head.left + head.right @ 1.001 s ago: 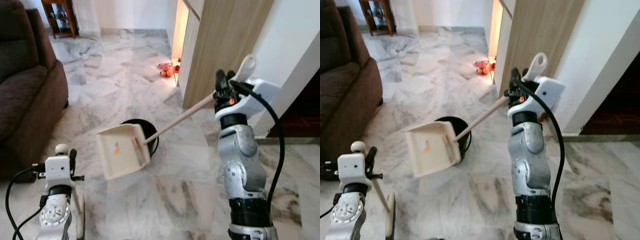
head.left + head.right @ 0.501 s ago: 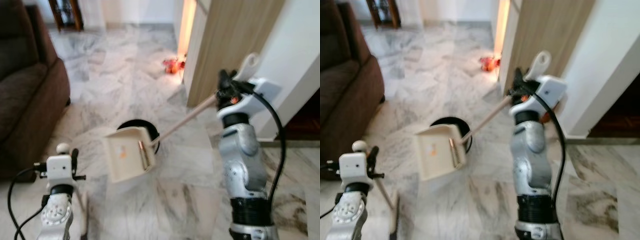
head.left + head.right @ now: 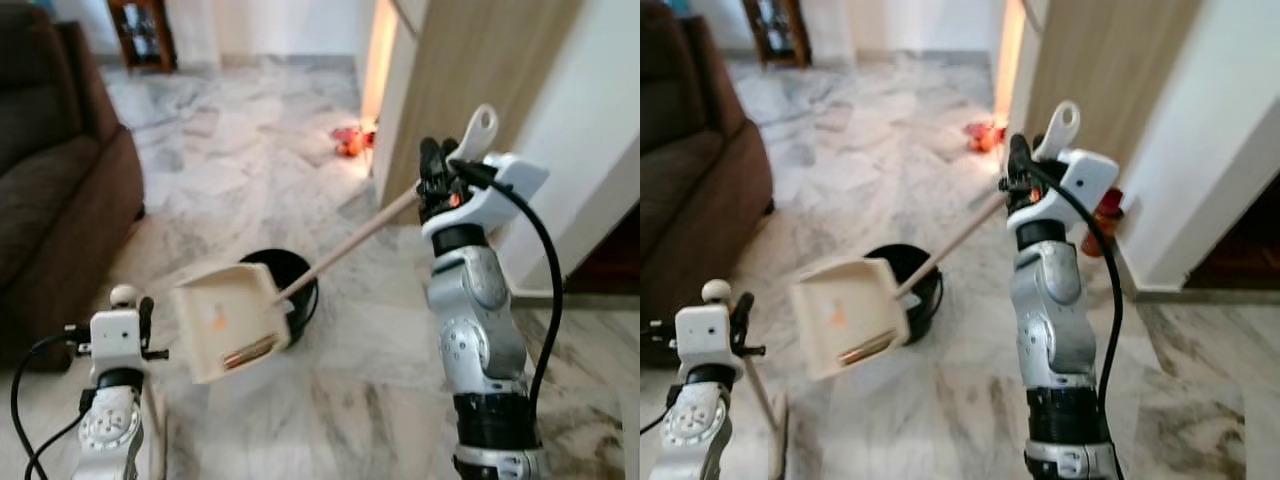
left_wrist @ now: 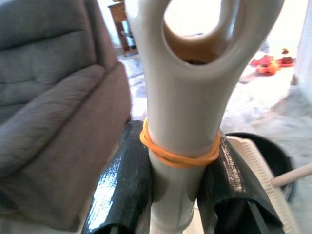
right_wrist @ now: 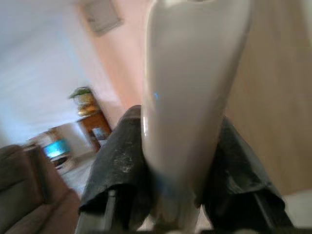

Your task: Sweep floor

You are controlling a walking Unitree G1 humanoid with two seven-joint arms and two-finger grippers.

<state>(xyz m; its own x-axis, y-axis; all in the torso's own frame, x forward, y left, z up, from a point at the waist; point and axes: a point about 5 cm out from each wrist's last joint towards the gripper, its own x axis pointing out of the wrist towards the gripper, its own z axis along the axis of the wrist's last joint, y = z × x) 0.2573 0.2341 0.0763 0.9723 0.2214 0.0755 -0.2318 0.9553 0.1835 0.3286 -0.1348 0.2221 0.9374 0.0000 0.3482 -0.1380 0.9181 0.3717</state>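
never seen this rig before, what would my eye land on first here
Most striking is the cream dustpan, held off the marble floor on a long handle by the right pincer, tilted beside a black bin. Low on the left, the left pincer is clamped on a broom handle ringed by an orange rubber band. A brown sofa sits on the left, with orange-red toys by the wooden cabinet.

Cream dustpan (image 3: 228, 322), black bin (image 3: 296, 285), brown sofa (image 3: 50, 220).

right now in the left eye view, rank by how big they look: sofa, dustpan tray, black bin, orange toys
1. sofa
2. dustpan tray
3. black bin, partly hidden by the tray, so unsure
4. orange toys, farthest away
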